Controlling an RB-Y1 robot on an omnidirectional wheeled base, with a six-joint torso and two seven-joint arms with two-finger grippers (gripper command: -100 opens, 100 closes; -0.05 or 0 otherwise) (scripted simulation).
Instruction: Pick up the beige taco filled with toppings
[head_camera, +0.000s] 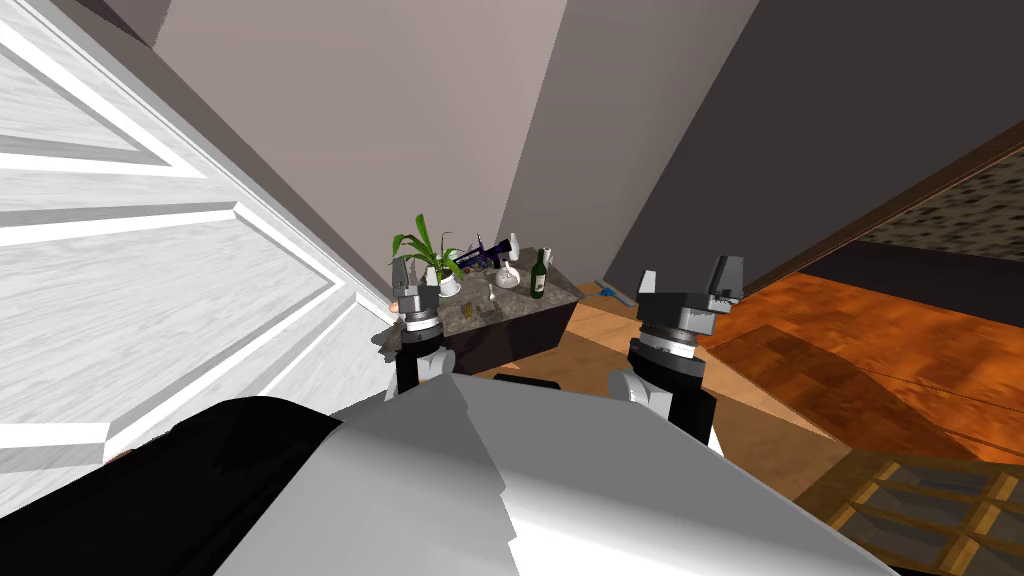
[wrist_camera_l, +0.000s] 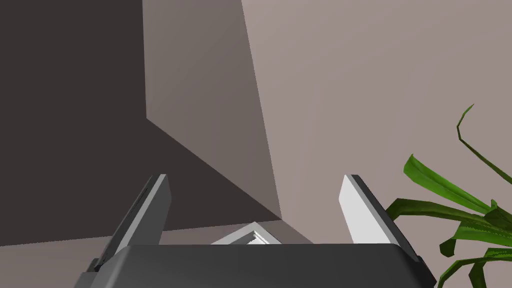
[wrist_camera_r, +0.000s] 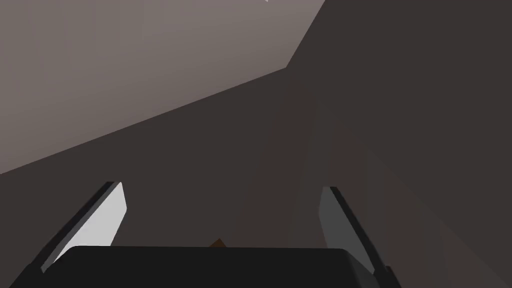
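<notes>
Because the left gripper (wrist_camera_l: 255, 177) and the right gripper (head_camera: 688, 270) both hang released, short of the bench (head_camera: 520, 303), a blind reach could topple the green bottle (head_camera: 539, 274) or snag the plant (head_camera: 426, 246) just beside the left gripper. The taco is presumably on the bench beyond the left gripper, but it is too small to pick out among the clutter.
</notes>
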